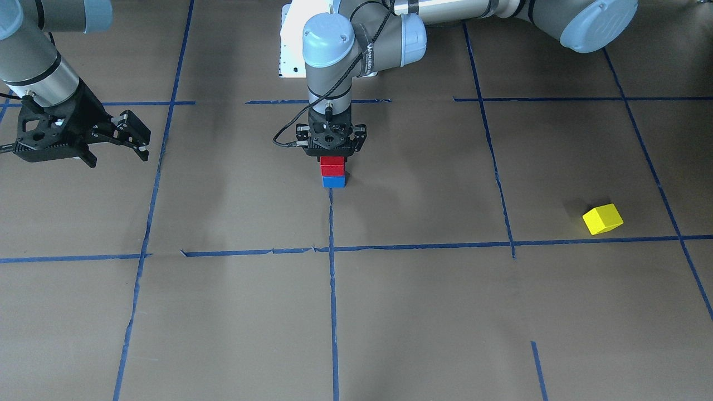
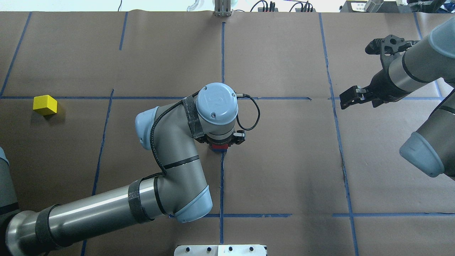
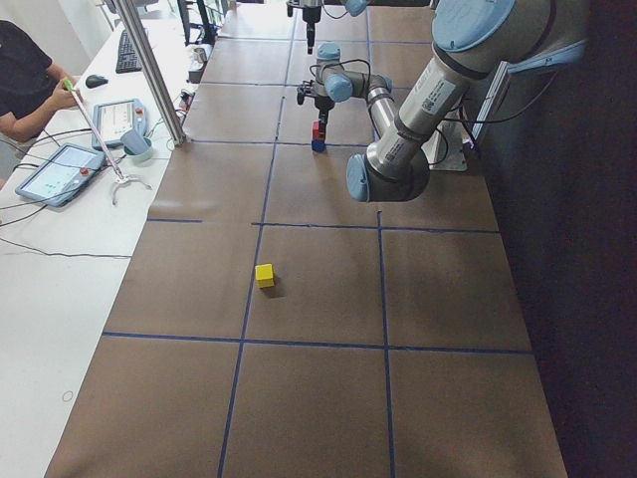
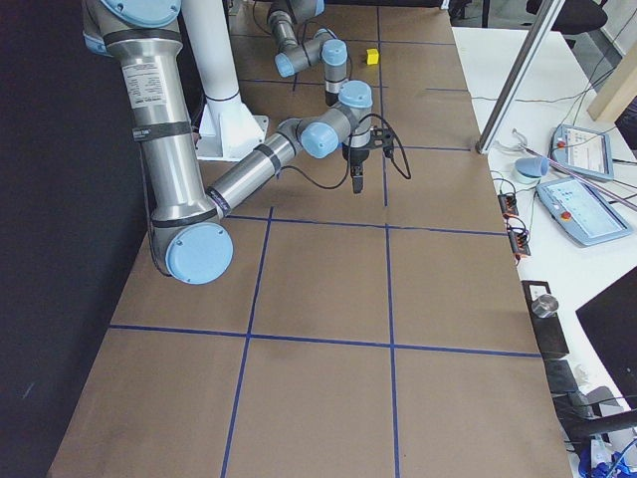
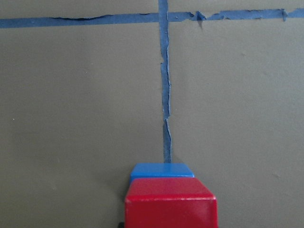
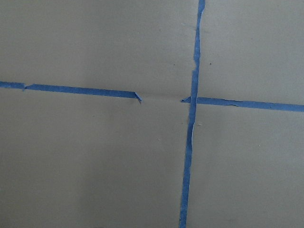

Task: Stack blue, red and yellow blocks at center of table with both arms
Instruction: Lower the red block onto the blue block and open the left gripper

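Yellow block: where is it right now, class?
In the overhead view the yellow block lies alone near the left edge, the robot's left, far from the red block atop the blue block.

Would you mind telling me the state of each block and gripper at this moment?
blue block: bottom of the centre stack.
red block: stacked on the blue block.
yellow block: lying apart, not yet stacked.
left gripper: directly over the red block; grip cannot be told.
right gripper: open, empty, off to the side.
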